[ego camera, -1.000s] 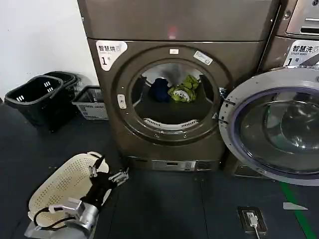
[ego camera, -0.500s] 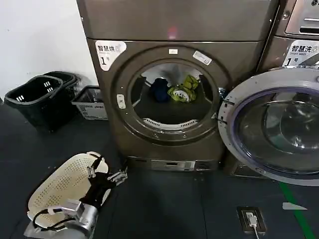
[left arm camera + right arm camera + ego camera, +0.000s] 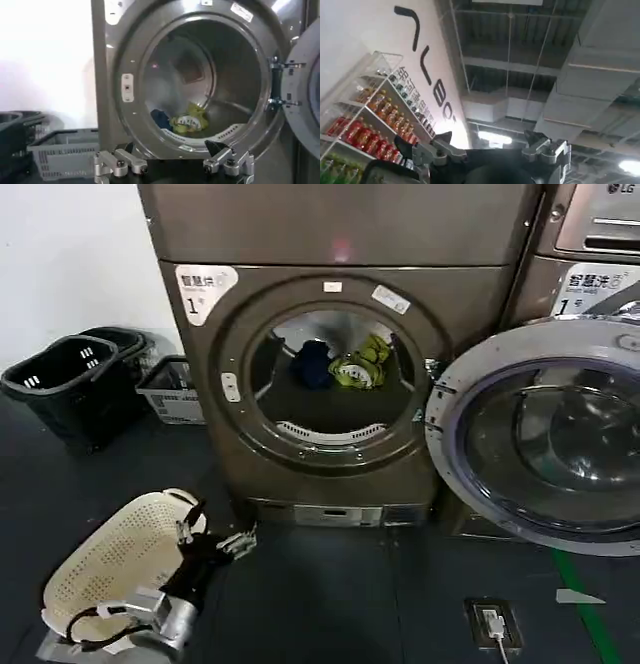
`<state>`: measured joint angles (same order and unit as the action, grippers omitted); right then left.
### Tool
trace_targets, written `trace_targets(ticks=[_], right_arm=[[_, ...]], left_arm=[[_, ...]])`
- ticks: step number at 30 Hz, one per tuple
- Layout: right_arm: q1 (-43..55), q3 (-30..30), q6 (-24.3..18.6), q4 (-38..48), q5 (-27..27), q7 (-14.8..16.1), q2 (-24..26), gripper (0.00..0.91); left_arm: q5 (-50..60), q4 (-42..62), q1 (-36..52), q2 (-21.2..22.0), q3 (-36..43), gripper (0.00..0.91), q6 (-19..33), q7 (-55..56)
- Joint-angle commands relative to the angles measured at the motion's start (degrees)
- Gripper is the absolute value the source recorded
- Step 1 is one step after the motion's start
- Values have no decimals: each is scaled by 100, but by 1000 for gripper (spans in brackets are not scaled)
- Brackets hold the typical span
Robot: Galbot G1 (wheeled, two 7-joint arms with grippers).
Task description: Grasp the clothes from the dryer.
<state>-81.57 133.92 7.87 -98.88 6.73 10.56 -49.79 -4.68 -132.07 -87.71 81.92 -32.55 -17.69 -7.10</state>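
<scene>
The dryer (image 3: 330, 374) stands with its round door (image 3: 540, 444) swung fully open to the robot's right, leaving the porthole clear. The clothes (image 3: 340, 366) lie at the back of the drum: the dark navy piece on the left, touching the yellow-green and white piece beside it. A white perforated strip runs along the lower lip of the opening, just in front of them.

The left gripper (image 3: 210, 536) hangs low above the dark floor, in front of the dryer's lower left corner and well apart from the clothes, its fingers (image 3: 117, 164) spread wide and holding nothing. A cream perforated basket (image 3: 105, 556) lies just beside that arm. Dark bins (image 3: 60, 379) and a grey crate (image 3: 172, 392) stand against the white wall to the left.

The right gripper (image 3: 492, 150) points up toward ceiling ducts and drink shelves, fingers released
</scene>
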Motion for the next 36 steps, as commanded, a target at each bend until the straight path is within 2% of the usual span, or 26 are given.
trace_targets(ticks=[1, 36], right_arm=[[6, -9, -21, 11, -16, -5, -8, 907], [50, -58, -113, 148, -69, 47, -17, 907]], left_arm=[[106, -6, 5, -24, -7, 907, -17, -1], [38, -99, 25, -1, -24, 907, -142, -9]])
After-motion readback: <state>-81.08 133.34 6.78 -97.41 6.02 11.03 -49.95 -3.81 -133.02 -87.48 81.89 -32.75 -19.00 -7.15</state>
